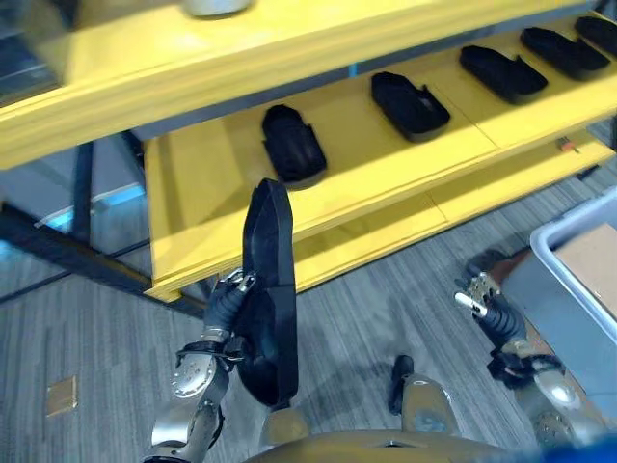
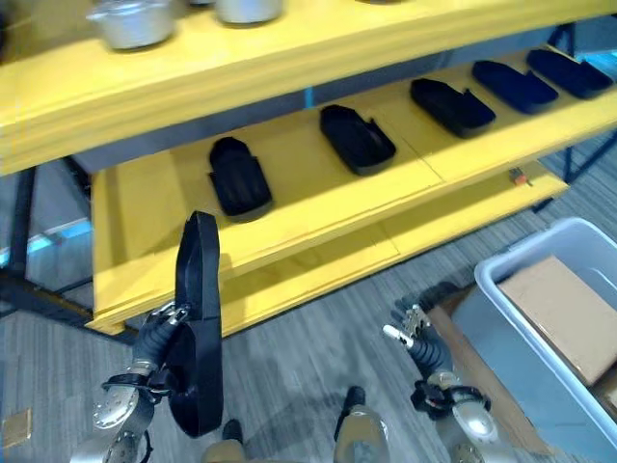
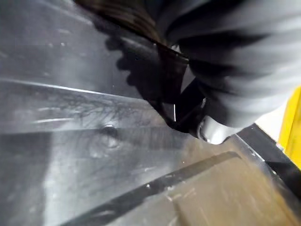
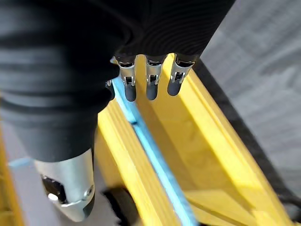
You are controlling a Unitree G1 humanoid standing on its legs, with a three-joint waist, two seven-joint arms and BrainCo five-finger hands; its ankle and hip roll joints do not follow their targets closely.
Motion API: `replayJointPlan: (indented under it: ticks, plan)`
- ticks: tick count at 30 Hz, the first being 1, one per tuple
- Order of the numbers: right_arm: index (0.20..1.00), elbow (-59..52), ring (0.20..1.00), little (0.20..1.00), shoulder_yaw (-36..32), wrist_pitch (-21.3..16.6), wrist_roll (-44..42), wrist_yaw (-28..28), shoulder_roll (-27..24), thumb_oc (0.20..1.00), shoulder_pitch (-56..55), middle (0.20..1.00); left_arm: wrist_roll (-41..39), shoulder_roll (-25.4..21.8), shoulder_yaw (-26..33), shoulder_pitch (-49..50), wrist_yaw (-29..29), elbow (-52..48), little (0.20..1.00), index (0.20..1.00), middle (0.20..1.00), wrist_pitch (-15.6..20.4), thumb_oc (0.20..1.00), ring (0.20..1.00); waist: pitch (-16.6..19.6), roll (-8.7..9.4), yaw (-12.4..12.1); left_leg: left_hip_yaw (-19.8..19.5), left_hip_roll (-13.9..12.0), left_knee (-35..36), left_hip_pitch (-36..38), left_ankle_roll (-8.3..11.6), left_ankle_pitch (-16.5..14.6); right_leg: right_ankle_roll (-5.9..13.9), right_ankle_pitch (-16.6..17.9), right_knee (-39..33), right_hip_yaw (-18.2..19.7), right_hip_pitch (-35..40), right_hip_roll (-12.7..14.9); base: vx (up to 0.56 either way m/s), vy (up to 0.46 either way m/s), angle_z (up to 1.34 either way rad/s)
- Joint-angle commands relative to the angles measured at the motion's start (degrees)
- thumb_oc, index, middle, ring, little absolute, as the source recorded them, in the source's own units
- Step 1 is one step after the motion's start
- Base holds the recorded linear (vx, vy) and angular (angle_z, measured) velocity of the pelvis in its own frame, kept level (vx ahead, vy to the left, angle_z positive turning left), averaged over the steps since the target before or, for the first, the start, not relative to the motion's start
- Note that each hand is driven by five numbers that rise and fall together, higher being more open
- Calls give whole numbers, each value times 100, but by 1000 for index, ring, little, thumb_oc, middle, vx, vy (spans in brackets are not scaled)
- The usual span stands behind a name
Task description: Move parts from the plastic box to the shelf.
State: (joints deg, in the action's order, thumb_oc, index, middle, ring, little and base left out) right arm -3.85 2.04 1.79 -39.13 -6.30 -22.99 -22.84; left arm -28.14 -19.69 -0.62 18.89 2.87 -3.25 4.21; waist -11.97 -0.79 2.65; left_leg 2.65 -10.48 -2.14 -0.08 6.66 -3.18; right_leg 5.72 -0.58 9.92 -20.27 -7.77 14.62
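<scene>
Yellow shelf (five parts) ahead

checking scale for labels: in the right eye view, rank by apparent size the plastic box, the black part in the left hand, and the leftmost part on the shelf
1. plastic box, cut off by the frame.
2. held part in the left hand; nearness to the camera inflates it.
3. leftmost shelf part.

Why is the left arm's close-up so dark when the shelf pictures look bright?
Left wrist view: the long black plastic part in the left hand sits close, blocking light, with glare streaks across it. Right eye view: the yellow shelf is evenly lit, shaded under its upper board.
</scene>
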Motion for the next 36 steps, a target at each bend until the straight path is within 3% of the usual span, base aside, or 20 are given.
replayJointPlan:
  ticks: [1,6,16,25,33,36]
  plan:
    - [1000,-378,1000,1000,119,-235,-60,-135,16,1000,322,1000,-145,-211,286,36,-40,-522,200,200,200,354,200,200,117,140,-26,19,-188,321,39,-64,586,128,-197,-162,192,645,-141,27,117,45]
    - [1000,-378,1000,1000,199,-152,63,-215,113,1000,341,1000,-135,-244,419,74,7,-489,200,200,200,357,200,200,173,298,-193,-128,166,313,-101,-178,441,355,128,-663,-19,925,56,47,165,27]
    - [1000,-339,1000,1000,430,-67,139,-277,163,1000,503,1000,-43,-303,496,116,62,-471,200,200,200,348,200,200,331,459,-314,-135,491,326,-173,-328,308,536,498,-975,-107,1026,259,40,81,9]
    - [1000,-358,1000,1000,738,-12,161,-312,47,1000,653,1000,190,-446,217,-738,375,-229,200,200,200,394,200,200,249,612,-233,64,398,184,-246,-289,247,491,340,-924,28,884,205,8,0,-3]
    - [1000,-377,1000,1000,1125,-76,56,-136,-161,1000,1145,1000,107,-336,-129,-2470,1235,405,200,200,200,662,200,200,-409,674,2,184,136,-397,-1024,-156,344,369,261,-336,287,-75,181,-148,-37,-22]
    - [1000,-398,1000,1000,1204,-108,-4,-74,-178,1000,1255,1000,58,-283,-169,-3004,1536,638,200,200,200,779,200,200,-493,666,75,171,68,-620,-1303,-124,330,340,222,-108,350,-370,172,-78,-21,-13]
